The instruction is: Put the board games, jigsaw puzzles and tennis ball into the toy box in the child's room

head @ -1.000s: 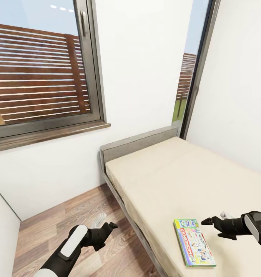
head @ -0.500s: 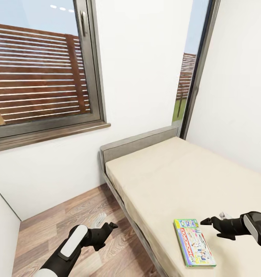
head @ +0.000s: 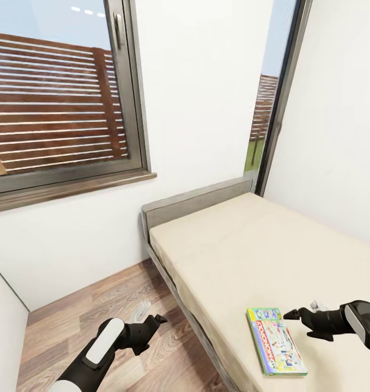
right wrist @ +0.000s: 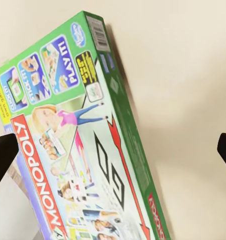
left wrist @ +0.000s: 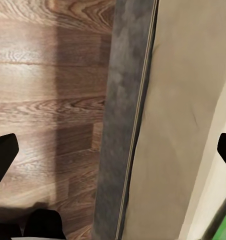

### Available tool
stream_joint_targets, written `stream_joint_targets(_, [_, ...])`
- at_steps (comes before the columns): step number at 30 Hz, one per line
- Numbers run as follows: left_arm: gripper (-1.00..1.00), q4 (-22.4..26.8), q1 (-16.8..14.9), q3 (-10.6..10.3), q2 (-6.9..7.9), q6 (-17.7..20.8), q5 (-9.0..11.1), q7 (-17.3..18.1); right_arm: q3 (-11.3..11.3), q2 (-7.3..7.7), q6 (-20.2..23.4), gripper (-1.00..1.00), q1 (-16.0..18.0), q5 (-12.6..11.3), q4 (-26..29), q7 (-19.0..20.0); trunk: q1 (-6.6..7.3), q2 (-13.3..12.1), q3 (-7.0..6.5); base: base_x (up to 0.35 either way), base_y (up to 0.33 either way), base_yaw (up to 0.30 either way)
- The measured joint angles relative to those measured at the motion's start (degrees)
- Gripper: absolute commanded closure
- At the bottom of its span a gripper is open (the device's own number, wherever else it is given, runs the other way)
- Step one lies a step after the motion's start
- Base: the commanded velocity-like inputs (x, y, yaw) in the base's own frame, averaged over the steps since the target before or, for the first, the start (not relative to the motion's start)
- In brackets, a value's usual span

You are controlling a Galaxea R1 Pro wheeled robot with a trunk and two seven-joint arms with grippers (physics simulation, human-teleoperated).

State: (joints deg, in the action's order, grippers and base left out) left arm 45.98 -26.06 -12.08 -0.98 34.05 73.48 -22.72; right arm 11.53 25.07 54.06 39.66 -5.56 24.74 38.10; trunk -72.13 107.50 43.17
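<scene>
- Right claw [head: 293, 314] is hovering spread wide just beside the Monopoly box [head: 276, 342], on its side away from the bed's near edge; in the right wrist view both fingertips are showing far apart with nothing between them.
- Left claw [head: 155, 318] is hanging spread and empty over the floor [head: 97, 305], beside the bed [head: 250, 245].
- Monopoly box is lying flat on the mattress close to that near edge.
- Box is looking stiff, light, smooth-faced and likely slippery; I'd be pinching across its thin long edge [right wrist: 133, 150], since the soft mattress should be yielding under a finger.
</scene>
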Motion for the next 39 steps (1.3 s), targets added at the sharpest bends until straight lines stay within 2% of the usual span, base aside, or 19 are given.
stream_joint_targets(18, [-1.00,0.3,0.0,-0.1,0.00,0.0,0.0,0.0,0.0,-0.10,-0.1,-1.00,-0.2,0.0,-0.2,0.0,-0.23,0.4,0.18,0.000,0.000,0.000])
stream_joint_targets(30, [-1.00,0.3,0.1,-0.1,0.00,0.0,0.0,0.0,0.0,-0.11,-0.1,-1.00,-0.3,0.1,-0.2,0.0,-2.86,5.2,2.33,0.000,0.000,0.000])
stream_joint_targets(39, [-1.00,0.5,0.1,-0.1,0.00,0.0,0.0,0.0,0.0,-0.11,-0.1,-1.00,-0.3,0.1,-0.2,0.0,-2.86,5.2,2.34,0.000,0.000,0.000])
